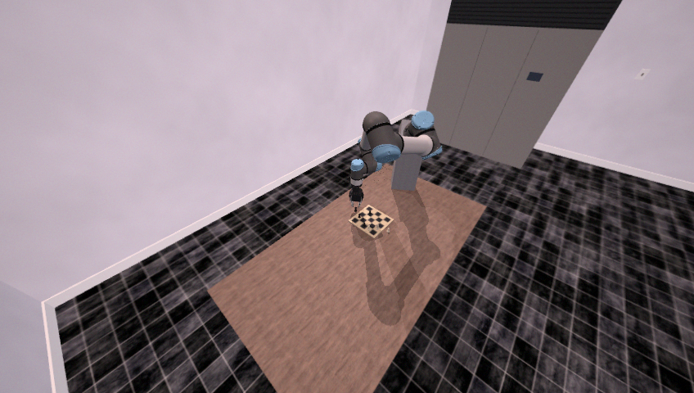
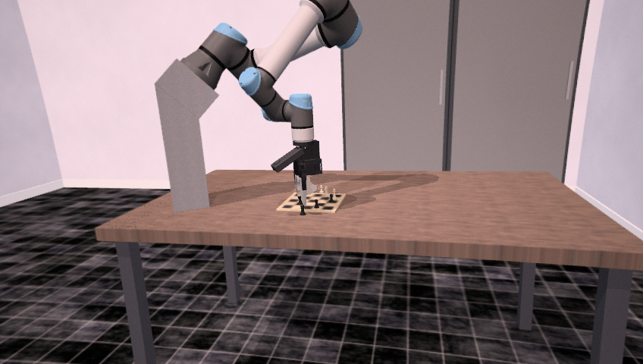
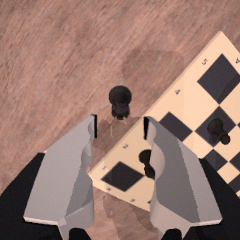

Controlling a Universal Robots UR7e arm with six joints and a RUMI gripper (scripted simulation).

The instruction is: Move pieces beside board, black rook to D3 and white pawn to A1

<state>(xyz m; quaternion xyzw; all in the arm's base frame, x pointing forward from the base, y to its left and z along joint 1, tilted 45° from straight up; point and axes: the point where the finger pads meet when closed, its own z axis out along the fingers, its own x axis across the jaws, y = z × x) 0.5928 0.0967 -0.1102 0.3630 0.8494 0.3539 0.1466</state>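
The chessboard lies on the wooden table. A black piece, the black rook, stands upright on the table just off the board's numbered edge. My gripper hangs low over the board's corner, fingers pointing down and partly apart with nothing between them. The rook stands just beyond the fingertips. A small white piece, the white pawn, stands on the table beside the board's opposite edge.
Another black piece stands on the board near the corner, partly hidden by my right finger. A black pawn stands further in. Two white pieces stand at the board's far side. The arm's grey pedestal rises to the left.
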